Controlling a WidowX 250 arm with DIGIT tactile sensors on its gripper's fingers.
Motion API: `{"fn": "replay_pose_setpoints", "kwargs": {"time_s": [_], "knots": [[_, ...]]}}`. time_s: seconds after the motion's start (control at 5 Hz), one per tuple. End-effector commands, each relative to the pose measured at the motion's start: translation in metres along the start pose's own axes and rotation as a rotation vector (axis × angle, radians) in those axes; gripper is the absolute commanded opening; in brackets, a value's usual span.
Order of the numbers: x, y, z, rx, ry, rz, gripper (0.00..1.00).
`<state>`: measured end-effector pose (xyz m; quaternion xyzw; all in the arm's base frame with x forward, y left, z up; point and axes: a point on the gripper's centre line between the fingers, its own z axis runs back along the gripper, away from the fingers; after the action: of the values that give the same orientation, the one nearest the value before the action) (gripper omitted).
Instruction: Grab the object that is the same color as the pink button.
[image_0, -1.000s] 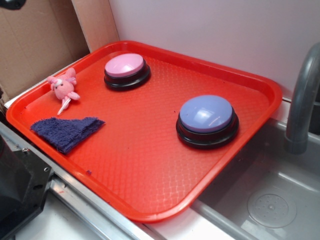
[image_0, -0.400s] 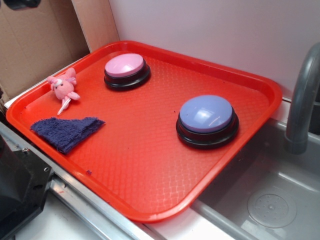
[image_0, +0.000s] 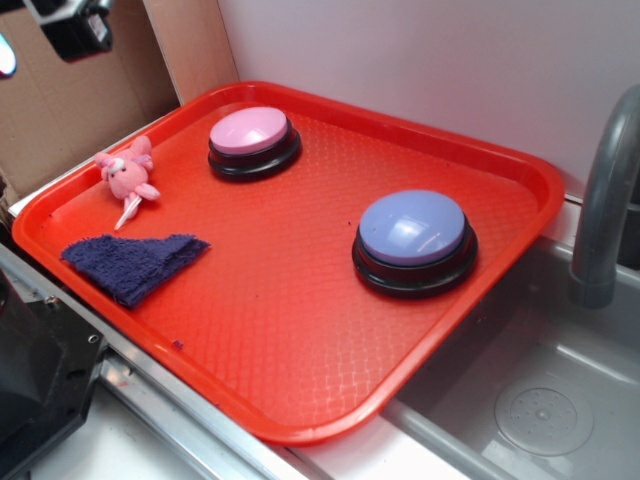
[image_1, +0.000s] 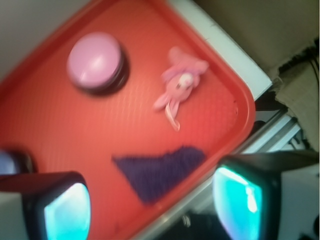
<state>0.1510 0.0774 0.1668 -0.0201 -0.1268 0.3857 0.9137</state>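
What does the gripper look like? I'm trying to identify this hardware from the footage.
In the wrist view, the gripper has two chunky black fingers with rounded corners, each with a glossy turquoise pad on its inner face. The exterior view shows only parts of the fingers at the top left edge. A pale marking is discernible on one.

The black robot gripper is high, at the 10 o'clock corner of the exterior view. Its two fingers with teal pads stand wide apart, holding nothing.

A red tray holds the pink button at 11 o'clock, a lavender button at 3, the pink bunny at 9 and a purple cloth at 8. The gripper shows at the top-left corner, its jaws partly in view.
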Motion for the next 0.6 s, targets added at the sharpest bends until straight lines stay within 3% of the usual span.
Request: {"fn": "replay_pose_setpoints", "kwargs": {"time_s": [0.0, 0.2, 0.4], "knots": [[0.036, 0.015, -0.053, 0.070, -0.138, 0.213, 1.00], [0.046, 0.018, -0.077, 0.042, -0.168, 0.280, 1.00], [0.050, 0.020, -0.096, 0.049, -0.203, 0.327, 1.00]]}}
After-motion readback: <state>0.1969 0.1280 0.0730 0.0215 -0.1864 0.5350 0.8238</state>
